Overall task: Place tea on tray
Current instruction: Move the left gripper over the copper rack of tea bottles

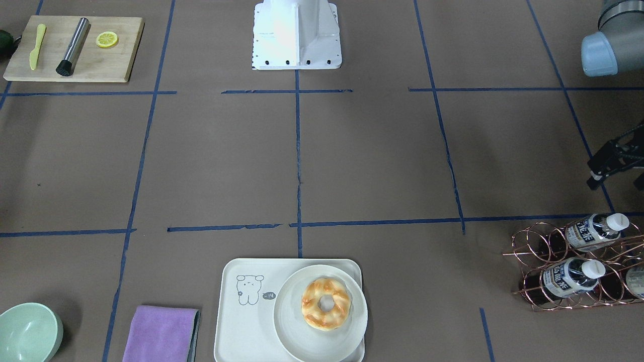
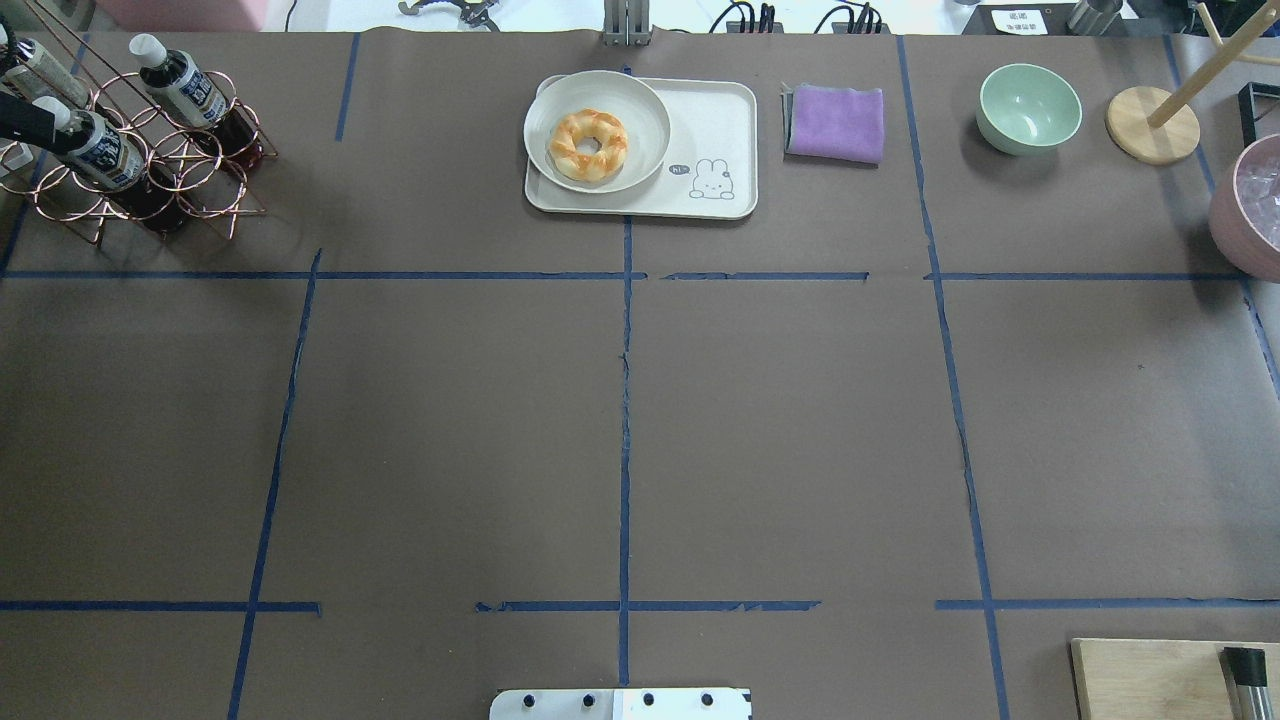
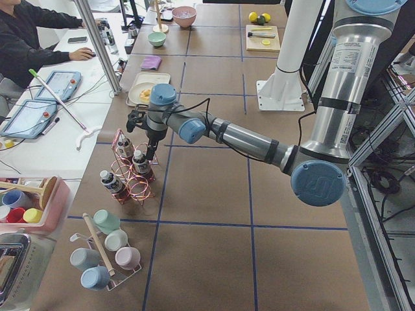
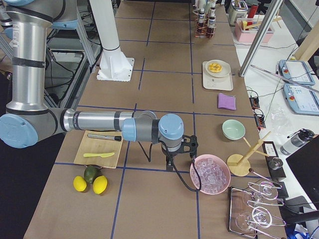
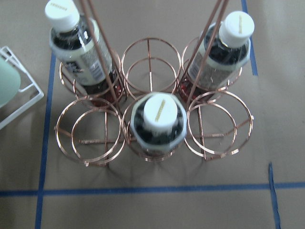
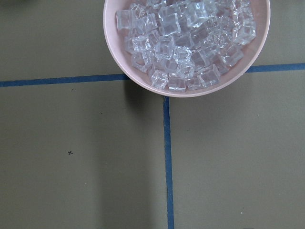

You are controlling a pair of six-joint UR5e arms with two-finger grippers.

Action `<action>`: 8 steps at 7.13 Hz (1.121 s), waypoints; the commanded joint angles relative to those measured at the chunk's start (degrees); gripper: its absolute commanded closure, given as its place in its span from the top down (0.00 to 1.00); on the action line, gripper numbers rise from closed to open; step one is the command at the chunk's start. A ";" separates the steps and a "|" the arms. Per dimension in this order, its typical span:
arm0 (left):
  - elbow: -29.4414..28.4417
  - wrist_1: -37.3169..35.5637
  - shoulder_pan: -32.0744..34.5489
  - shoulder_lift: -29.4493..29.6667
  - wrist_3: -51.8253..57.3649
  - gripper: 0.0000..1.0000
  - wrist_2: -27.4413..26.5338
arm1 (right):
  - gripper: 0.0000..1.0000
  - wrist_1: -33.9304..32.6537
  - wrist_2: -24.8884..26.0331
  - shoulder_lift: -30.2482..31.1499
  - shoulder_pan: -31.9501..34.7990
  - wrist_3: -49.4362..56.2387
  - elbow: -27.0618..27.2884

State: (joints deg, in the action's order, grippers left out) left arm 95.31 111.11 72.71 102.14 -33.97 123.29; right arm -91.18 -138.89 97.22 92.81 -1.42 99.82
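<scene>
tea upright — cap up, in rack

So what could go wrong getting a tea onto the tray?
The tea bottles sit inside the copper wire rack, among its slanted rods, so a lift might snag and drag the rack. The plate with bread covers much of the tray; a bottle set on its rim could topple.

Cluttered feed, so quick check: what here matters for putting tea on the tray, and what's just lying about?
Job: tea bottles, wire rack holding them, tray.
Lying about: plate with pastry, purple cloth, green bowl, cutting board, ice bowl.
</scene>
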 commanded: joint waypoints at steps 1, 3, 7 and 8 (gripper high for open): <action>-3.99 2.44 -0.11 3.15 -0.13 1.00 -1.64 | 1.00 -0.05 0.02 -0.01 0.00 -0.07 0.29; -5.40 2.44 -0.11 4.12 -0.14 1.00 -2.09 | 1.00 -0.05 0.11 -0.01 0.00 0.02 0.20; -5.58 2.35 -0.11 4.39 -0.13 1.00 -2.09 | 1.00 -0.05 0.20 -0.01 0.00 0.02 0.20; -5.93 2.35 -0.11 4.39 -0.13 1.00 -2.09 | 1.00 -0.05 0.11 0.08 0.00 0.02 0.29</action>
State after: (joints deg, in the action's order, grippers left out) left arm 89.66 113.48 72.60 106.52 -34.10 121.20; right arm -91.23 -138.72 97.26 92.81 -1.41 100.03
